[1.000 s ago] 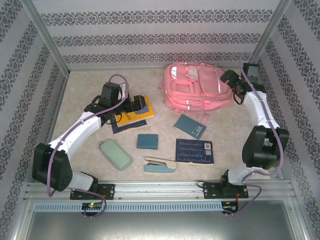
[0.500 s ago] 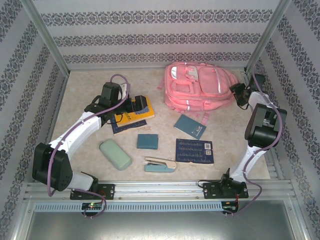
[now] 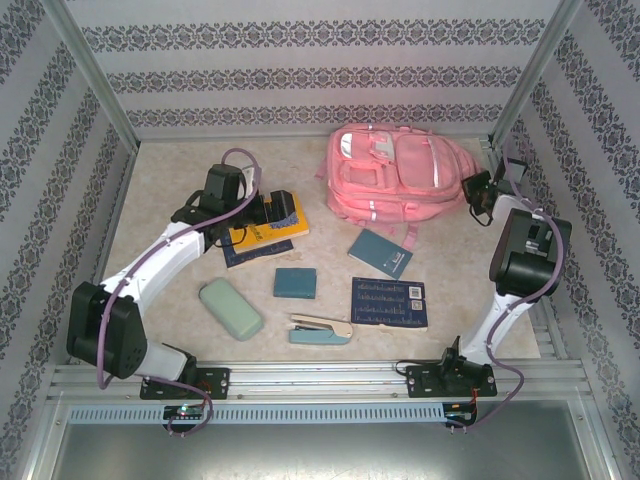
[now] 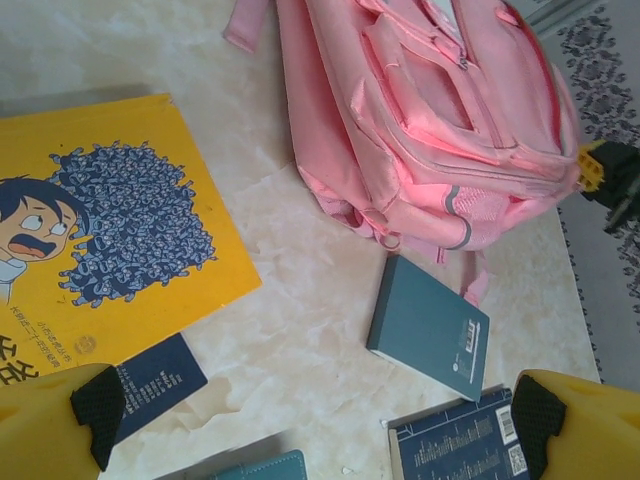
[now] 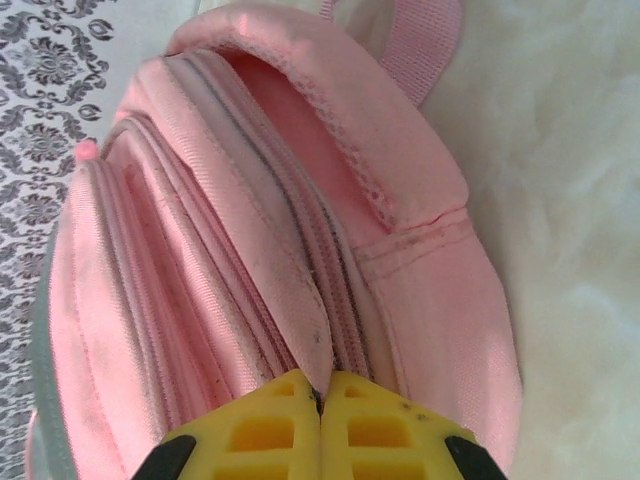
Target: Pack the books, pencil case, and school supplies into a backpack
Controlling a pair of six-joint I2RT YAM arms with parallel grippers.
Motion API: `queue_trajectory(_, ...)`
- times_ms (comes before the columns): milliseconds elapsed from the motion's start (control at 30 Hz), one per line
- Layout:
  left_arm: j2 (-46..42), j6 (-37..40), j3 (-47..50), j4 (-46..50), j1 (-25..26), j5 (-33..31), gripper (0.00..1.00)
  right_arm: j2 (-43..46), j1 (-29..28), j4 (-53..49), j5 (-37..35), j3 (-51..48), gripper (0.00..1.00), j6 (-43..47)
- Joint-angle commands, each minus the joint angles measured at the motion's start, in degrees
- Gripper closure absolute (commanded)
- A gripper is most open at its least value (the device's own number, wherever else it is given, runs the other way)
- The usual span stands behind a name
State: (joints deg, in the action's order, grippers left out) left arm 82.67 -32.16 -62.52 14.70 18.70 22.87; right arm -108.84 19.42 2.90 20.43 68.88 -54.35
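Backpack (image 3: 395, 180) position: flat on the tabletop (image 3: 170, 180), at the far right, front pockets facing up.

Right pincer (image 3: 476, 190) position: at the right-hand end of the backpack. In the right wrist view the two yellow fingertips (image 5: 270, 420) are pressed together with no gap. The pincer is clenched directly at a zipper seam in the pink fabric. Whether a zipper pull is nipped between the tips cannot be told.

Left pincer (image 3: 272, 208) position: above the yellow book (image 3: 290, 228), left of the backpack. Its jaws are spread wide and it is released, grasping nothing.

Remaining items, all on the tabletop and outside the backpack:
- The yellow book lies on top of a half-covered navy book (image 3: 250, 253), whose near edge sticks out.
- The teal-blue book (image 3: 380, 253) lies tilted, just in front of the backpack.
- The printed navy book (image 3: 390, 303) lies in front of the teal-blue book, close to it.
- The stapler (image 3: 320, 331) lies just left of the printed navy book, near the front edge.
- The dark-teal block (image 3: 295, 283) lies behind the stapler, apart from it.
- The pencil case (image 3: 230, 309) lies at an angle, left of the block.
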Motion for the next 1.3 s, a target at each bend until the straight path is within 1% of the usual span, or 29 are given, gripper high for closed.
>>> queue_trajectory(0, 2.28, -4.19, -4.05, 0.94, 2.23, -2.34, 0.0, 8.61, -2.9, 3.09, -0.17, -1.86, 1.0, -3.27)
queue_trajectory(133, 6.43, -9.91, -6.47, -1.35, 5.37, -2.94, 0.0, 14.9, -5.42, 1.29, -1.93, -2.14, 1.0, -4.6)
queue_trajectory(200, 9.77, -12.76, -7.92, -3.95, 6.38, -1.01, 0.0, 17.68, -6.74, 0.58, -2.4, -2.33, 1.0, -5.24)
queue_trajectory(300, 15.88, -15.96, -11.95, -7.21, 7.75, 2.68, 0.03, 21.38, -9.09, -1.03, -4.03, -2.73, 1.0, -5.39)
queue_trajectory(367, 19.62, -16.19, -15.59, -6.61, 8.75, 3.39, 0.06, 23.09, -10.26, -1.14, -4.77, -3.62, 1.0, -5.9)
queue_trajectory(500, 26.51, -16.08, -21.9, -5.41, 10.98, 3.73, 0.07, 25.74, -12.43, -1.51, -4.56, -4.48, 1.0, -6.11)
queue_trajectory(567, 30.29, -15.79, -25.38, -4.41, 11.3, 3.87, 0.06, 27.36, -13.68, -1.84, -5.45, -5.51, 1.0, -5.96)
queue_trajectory(700, 38.43, -13.84, -35.61, 0.42, 11.28, 4.11, 0.11, 30.86, -16.83, -2.48, -8.12, -8.55, 1.0, -6.12)
queue_trajectory(800, 43.67, -11.67, -44.04, 5.28, 11.31, 2.57, 0.12, 33.29, -20.12, -3.32, -10.27, -10.52, 1.0, -5.73)
queue_trajectory(933, 49.37, -9.02, -55.91, 12.37, 10.93, -0.48, 0.1, 35.88, -26.29, -3.78, -13.87, -13.39, 1.0, -5.74)
queue_trajectory(1033, 52.6, -8.07, -63.79, 16.38, 10.18, -2.14, 0.08, 36.1, -33.66, -3.68, -19.15, -15.25, 1.0, -8.19)
queue_trajectory(1100, 53.78, -8.03, -67.15, 18.79, 9.31, -2.04, 0.08, 34.87, -37.7, -1.93, -20.94, -15.94, 1.0, -10.56)
queue_trajectory(1167, 53.25, -8.0, -68.04, 20.27, 8.38, -1.98, 0.07, 33.24, -41.21, -1.4, -23.18, -15.39, 1.0, -12.82)
queue_trajectory(1267, 49.73, -7.52, -65.45, 20.2, 6.92, -1.98, 0.05, 30.79, -47.19, -1.56, -30.55, -14.23, 1.0, -16.89)
